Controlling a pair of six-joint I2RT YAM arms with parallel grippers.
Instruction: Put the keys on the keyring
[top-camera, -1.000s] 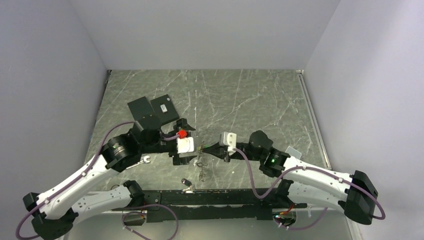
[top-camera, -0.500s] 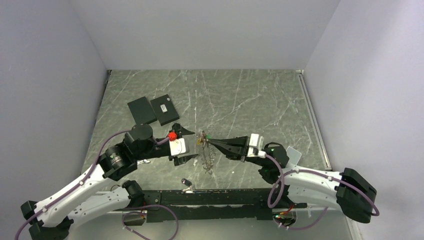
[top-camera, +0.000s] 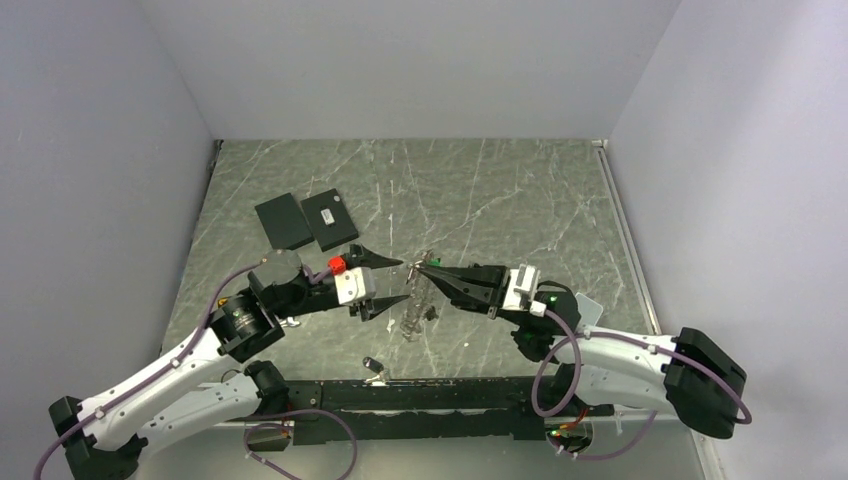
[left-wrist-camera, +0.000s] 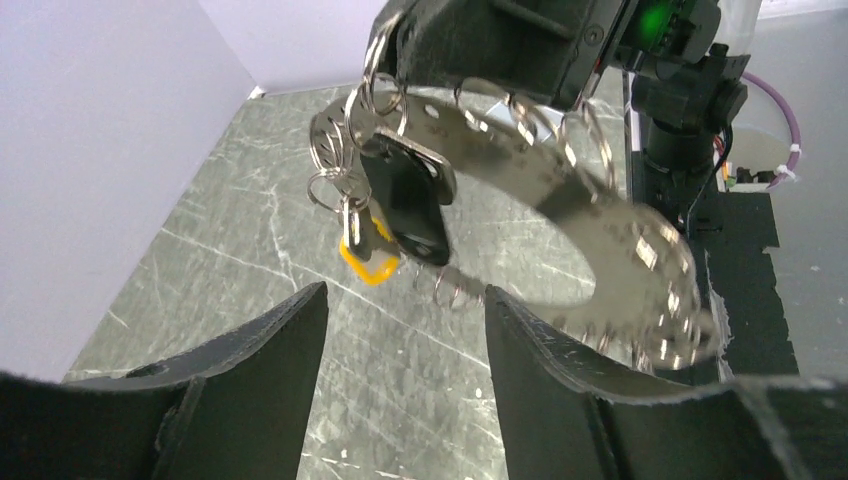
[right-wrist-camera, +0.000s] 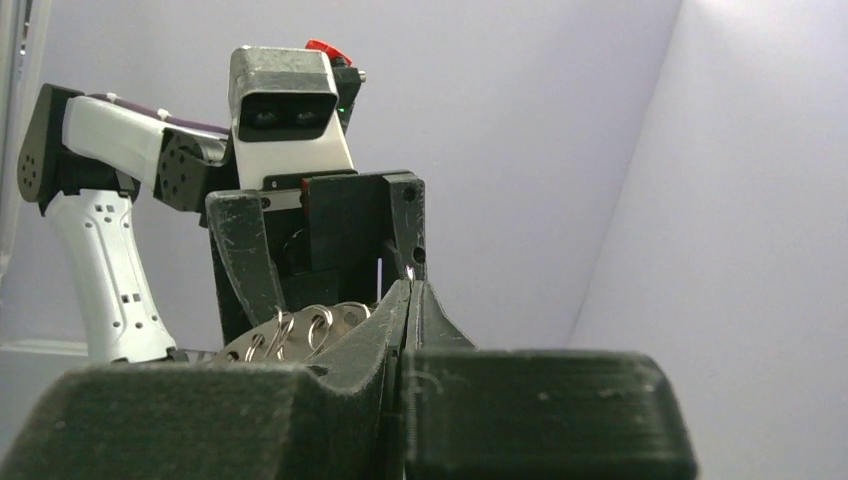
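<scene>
My right gripper (top-camera: 420, 267) is shut on the keyring (left-wrist-camera: 375, 95), holding it above the table. From the ring a curved grey metal strip (left-wrist-camera: 600, 215) set with several small rings hangs toward the table. A black-headed key (left-wrist-camera: 405, 195) and a yellow-headed key (left-wrist-camera: 368, 262) dangle from the ring. A small black-handled clamp sits on the table near the front edge. My left gripper (top-camera: 395, 281) faces the ring from the left, open, with nothing between its fingers. In the right wrist view a glint of metal shows at the tip of my right gripper (right-wrist-camera: 410, 285).
Two flat black plates (top-camera: 283, 220) (top-camera: 330, 218) lie at the back left. A white scrap (top-camera: 588, 305) sits by the right arm. A black rail (top-camera: 430, 395) runs along the near edge.
The right gripper has lifted the keyring higher above the table. The left gripper's jaws have narrowed and it has turned to face the ring.
</scene>
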